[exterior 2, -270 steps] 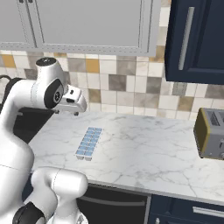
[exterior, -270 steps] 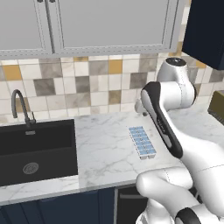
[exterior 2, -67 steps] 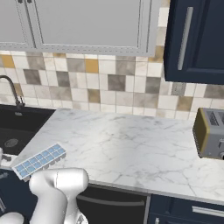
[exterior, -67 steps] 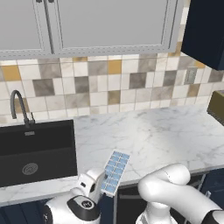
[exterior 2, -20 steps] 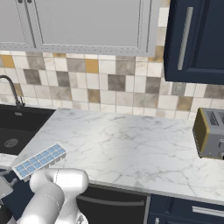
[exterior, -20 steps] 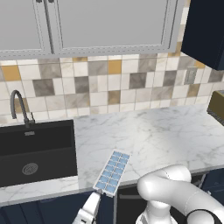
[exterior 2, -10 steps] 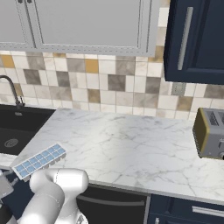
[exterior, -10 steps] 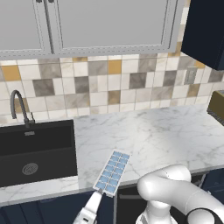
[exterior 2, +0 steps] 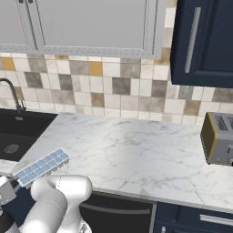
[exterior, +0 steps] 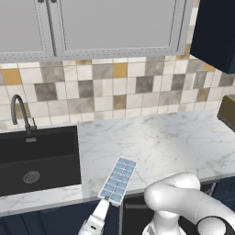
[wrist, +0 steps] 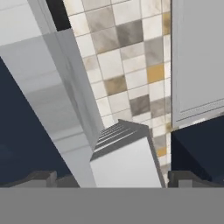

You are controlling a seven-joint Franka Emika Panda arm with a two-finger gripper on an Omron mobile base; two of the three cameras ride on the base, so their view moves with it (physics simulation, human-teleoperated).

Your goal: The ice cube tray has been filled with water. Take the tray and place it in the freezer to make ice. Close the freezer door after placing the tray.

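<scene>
The tray (exterior: 118,180) hangs tilted off the bench (exterior: 160,142) front edge, its near end between the wide-apart claw (exterior: 104,202) tips, apparently for carrying toward the freezer.

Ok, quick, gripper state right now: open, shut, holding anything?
Gripper: shut on the tray. The ice cube tray lies between its fingertips gripped by its near end and held up in the air.

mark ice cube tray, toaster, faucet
ice cube tray (exterior: 118,180): left base view, middle of the blue cells.
toaster (exterior 2: 219,139): right base view, its grey side.
faucet (exterior: 20,111): left base view, curved black neck over the sink.
</scene>
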